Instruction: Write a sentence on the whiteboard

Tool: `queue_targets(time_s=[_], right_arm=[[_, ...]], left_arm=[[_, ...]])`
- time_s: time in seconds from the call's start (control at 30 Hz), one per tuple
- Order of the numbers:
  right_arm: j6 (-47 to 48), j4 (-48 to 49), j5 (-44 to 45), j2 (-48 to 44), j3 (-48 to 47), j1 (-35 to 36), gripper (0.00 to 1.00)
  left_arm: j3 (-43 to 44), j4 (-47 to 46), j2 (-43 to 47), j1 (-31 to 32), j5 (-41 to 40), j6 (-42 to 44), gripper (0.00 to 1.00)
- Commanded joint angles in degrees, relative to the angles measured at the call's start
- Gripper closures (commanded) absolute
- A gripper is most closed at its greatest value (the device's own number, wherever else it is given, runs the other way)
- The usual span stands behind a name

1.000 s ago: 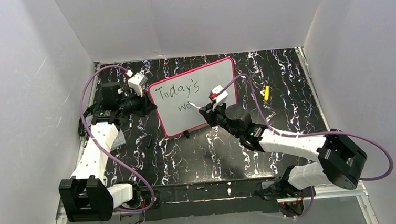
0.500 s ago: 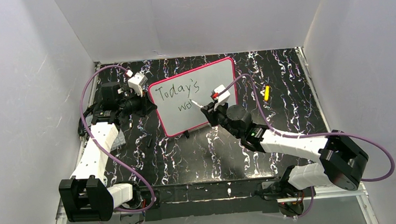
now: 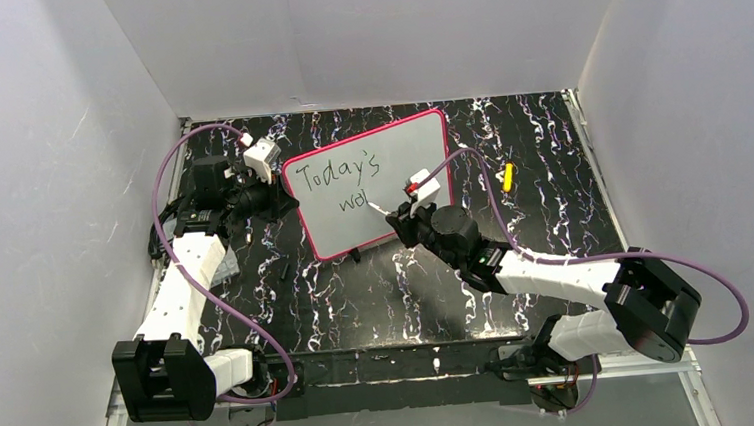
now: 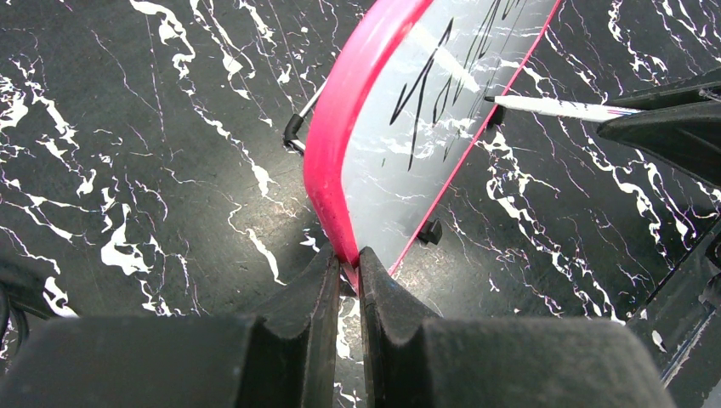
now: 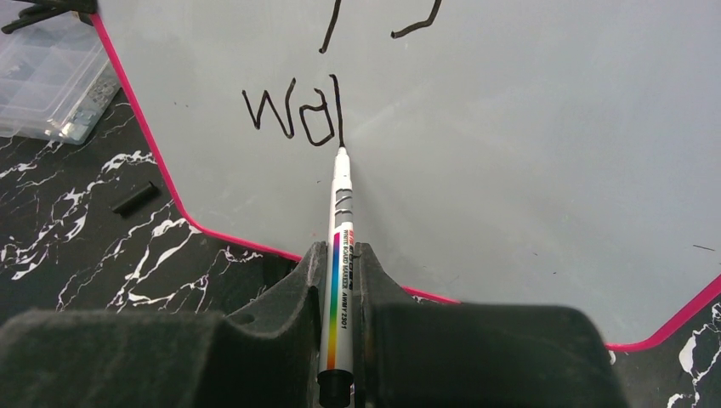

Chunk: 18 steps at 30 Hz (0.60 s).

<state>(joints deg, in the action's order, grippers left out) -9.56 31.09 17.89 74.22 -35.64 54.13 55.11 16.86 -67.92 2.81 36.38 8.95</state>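
The right gripper (image 5: 340, 255) clamps the marker (image 5: 340, 212), its tip touching the whiteboard (image 5: 527, 153) at the sentence's (image 5: 293, 110) last stroke; blank board lies rightward.

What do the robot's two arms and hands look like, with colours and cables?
The left arm and right arm have white shells between bulky black joints. A purple cable loops along each. The left hand and right hand each have two thick matte black fingers.

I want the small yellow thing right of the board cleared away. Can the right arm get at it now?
Probably not yet: the way to the yellow thing looks free, but the right gripper is shut on the marker.
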Motion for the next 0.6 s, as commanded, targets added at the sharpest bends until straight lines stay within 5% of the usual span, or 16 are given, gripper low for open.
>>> queue_targets(time_s=[0.0, 0.57], right_arm=[[-0.36, 1.91, 1.69, -0.42, 0.01, -0.16, 0.99], [1.82, 6.09, 5.43, -1.65, -2.24, -0.16, 0.99]], left_arm=[[0.52, 3.09, -0.27, 0.36, 0.0, 0.58, 1.0], [0.52, 3.08, -0.11, 0.36, -0.08, 0.54, 1.0]])
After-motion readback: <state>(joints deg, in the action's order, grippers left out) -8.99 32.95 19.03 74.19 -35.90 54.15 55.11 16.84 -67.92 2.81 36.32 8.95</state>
